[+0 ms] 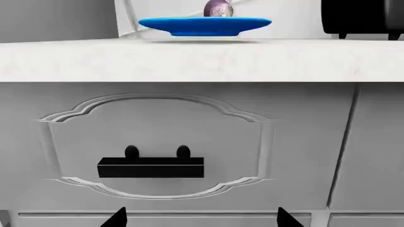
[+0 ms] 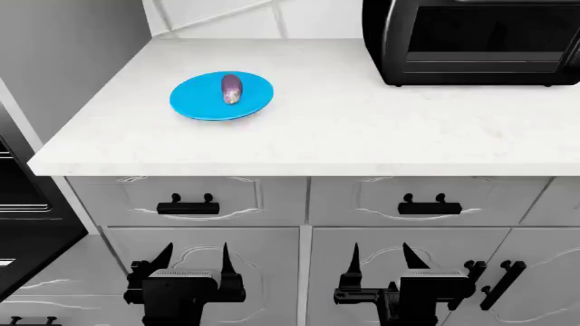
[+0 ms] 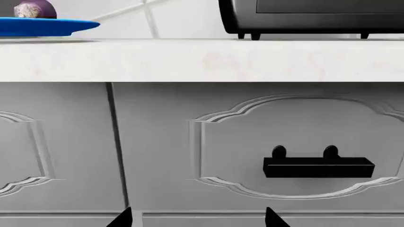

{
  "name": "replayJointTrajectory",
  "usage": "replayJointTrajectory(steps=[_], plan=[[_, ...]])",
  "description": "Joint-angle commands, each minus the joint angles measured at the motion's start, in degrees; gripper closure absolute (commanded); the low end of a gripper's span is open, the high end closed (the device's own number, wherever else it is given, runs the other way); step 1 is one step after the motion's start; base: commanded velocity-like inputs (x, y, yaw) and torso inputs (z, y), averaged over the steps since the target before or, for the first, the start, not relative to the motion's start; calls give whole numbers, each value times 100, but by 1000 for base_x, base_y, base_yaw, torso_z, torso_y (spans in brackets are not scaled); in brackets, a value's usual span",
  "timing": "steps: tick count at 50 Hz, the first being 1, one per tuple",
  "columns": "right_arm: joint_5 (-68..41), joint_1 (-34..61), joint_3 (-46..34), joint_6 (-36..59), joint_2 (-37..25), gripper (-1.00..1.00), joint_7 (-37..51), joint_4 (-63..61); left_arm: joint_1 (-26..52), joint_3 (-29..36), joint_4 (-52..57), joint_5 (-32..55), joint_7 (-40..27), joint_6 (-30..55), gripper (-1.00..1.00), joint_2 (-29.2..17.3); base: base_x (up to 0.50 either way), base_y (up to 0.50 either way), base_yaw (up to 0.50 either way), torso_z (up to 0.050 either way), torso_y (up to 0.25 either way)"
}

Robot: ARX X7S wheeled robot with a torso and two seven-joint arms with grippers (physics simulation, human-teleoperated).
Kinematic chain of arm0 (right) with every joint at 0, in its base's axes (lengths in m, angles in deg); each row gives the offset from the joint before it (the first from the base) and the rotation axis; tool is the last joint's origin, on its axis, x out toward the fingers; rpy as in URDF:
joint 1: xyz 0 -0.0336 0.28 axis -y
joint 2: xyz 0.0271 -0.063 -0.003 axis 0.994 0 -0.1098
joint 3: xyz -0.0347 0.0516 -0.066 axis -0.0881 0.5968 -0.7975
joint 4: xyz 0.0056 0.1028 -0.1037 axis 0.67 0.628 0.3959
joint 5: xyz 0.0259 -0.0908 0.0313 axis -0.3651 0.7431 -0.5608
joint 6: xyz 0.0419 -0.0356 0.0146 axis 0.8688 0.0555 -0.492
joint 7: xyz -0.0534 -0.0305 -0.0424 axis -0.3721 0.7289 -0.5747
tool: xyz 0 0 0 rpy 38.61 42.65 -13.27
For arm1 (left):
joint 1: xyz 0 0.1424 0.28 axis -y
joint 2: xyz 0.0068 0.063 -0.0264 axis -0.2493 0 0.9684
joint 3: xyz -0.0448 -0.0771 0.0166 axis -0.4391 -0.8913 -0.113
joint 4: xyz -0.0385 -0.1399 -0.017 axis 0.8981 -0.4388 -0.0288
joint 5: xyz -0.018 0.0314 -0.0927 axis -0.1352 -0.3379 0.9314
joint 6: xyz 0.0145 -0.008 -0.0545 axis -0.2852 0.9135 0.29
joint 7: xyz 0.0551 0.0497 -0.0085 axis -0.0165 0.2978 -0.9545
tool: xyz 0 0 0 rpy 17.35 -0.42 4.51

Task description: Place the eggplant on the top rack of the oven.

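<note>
1. White speckled counter (image 2: 363, 129) sits over grey panelled drawers; below its edge the left gripper (image 2: 193, 261) and right gripper (image 2: 379, 258) hang spread wide, empty.
2. Eggplant (image 2: 232, 89), glossy and oblong, lies on the blue plate (image 2: 195, 102) near the counter's back-left corner.
3. Its smooth rounded skin may roll or slip when pinched.
4. Oven (image 2: 18, 197) is left of the counter.

The head view looks steeply down over the countertop (image 2: 363, 129). Both wrist views sit low, facing the drawer fronts level and close. All 3 views share the blue plate (image 1: 203, 24) (image 2: 221, 96) (image 3: 44, 26) and the counter edge.
</note>
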Motion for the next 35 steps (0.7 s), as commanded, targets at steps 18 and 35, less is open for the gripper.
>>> replayJointTrajectory(steps=[18,35], plan=[[-495,14,-341,-146,-318,-100,357,34,29,448,-229,124,-478,-473,-100,-338,0,0,0,19,0],[-452,20,-534,-7,-457,-100,633,-216,8,571,-90,235,-660,-422,-100,-470,0,0,0,50,0]])
